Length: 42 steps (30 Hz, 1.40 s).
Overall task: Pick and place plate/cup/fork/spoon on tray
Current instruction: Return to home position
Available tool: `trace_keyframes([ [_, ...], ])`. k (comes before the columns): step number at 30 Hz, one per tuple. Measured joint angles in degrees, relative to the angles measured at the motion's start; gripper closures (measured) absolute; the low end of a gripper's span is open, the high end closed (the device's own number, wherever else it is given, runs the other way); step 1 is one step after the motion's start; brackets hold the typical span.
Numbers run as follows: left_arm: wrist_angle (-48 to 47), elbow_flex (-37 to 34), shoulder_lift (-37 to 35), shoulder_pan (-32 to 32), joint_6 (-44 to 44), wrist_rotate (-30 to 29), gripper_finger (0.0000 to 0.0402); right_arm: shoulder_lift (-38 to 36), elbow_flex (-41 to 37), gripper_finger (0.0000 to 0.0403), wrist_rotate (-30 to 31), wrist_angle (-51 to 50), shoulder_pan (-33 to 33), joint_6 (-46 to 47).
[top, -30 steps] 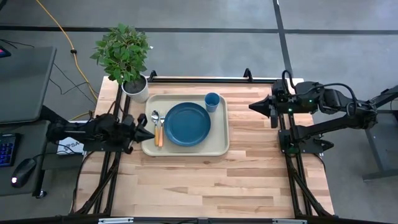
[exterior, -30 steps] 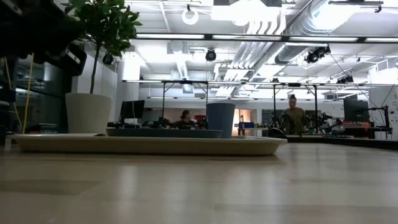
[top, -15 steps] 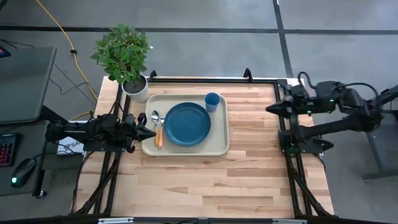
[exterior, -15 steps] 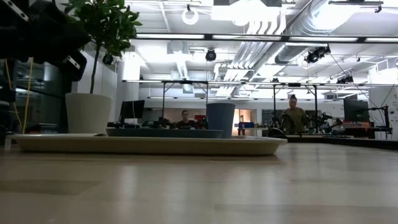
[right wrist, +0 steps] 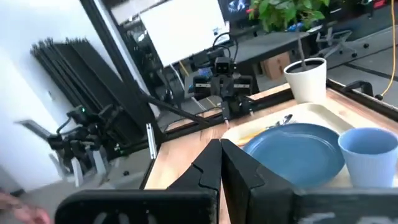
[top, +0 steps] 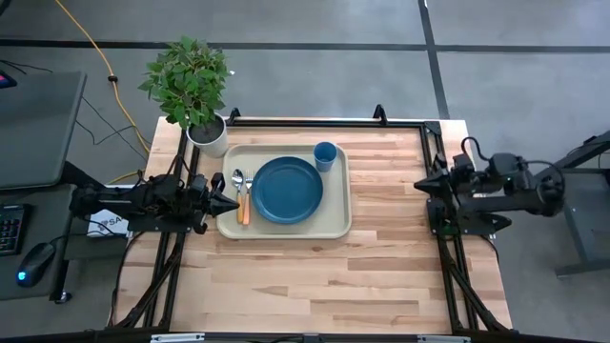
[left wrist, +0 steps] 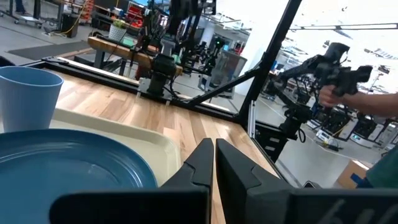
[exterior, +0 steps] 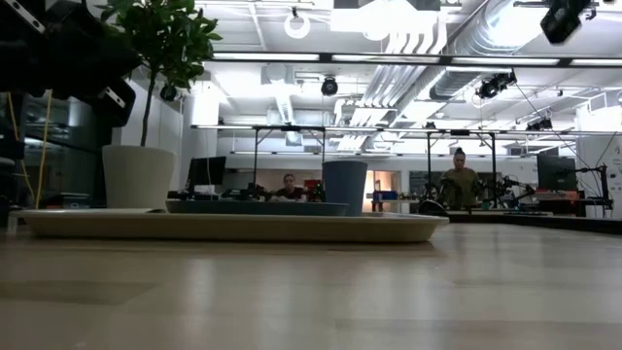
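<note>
High: plate (top: 287, 190) centred on tray (top: 334, 227), cup (top: 325, 154) at top-right corner, spoon (top: 237, 178) and fork (top: 249, 179) left of plate; potted plant (top: 191, 81) beside tray. Left hand (top: 232, 203) at tray's left edge, right hand (top: 417, 185) at bench (top: 381, 262) right rail. Low: pot, cup stood above tray rim. Wrists: both hands pressed together, empty.

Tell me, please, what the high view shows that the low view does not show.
Only the high view: the spoon and the fork beside the plate, and plainly the left pincer at the tray edge, the right pincer at the table edge. Only the low view: two people in the room behind. Both: tray, plate, cup, white plant pot.
</note>
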Motion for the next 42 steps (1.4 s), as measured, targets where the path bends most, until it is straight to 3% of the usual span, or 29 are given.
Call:
trace_keyframes([
  [4,0.0,0.01,0.0,0.0,0.0,0.0,0.0402,-9.86,-7.39,0.0403,2.29,1.15,-0.02,3.55],
  [7,0.1,0.02,-0.02,-0.02,0.02,0.03,0.0402,-9.21,-9.26,0.0403,3.51,-0.98,-0.01,3.73],
  [11,0.59,0.1,0.21,-0.03,-0.01,-0.26,0.0401,-7.81,-13.02,0.0403,4.15,5.06,-0.02,2.84],
  [20,0.0,0.08,0.76,-0.02,-0.02,-0.64,0.0401,-9.5,-29.26,0.0403,4.04,30.81,0.15,8.45],
  [23,-0.02,0.08,0.76,-0.02,-0.02,-0.65,0.0401,-9.6,-33.91,0.0403,6.62,36.09,0.85,9.7],
  [29,-0.04,0.08,0.77,-0.02,-0.02,-0.66,0.0401,-9.56,-35.43,0.0403,18.2,30.49,2.51,2.03],
  [34,-0.03,0.08,0.76,-0.02,0.0,-0.63,0.0401,-9.37,-35.43,0.0403,18.92,30.62,2.62,-6.34],
  [42,-0.04,0.08,0.79,-0.02,0.0,-0.66,0.0401,-9.15,-35.46,0.0403,18.95,30.64,2.62,-7.18],
])
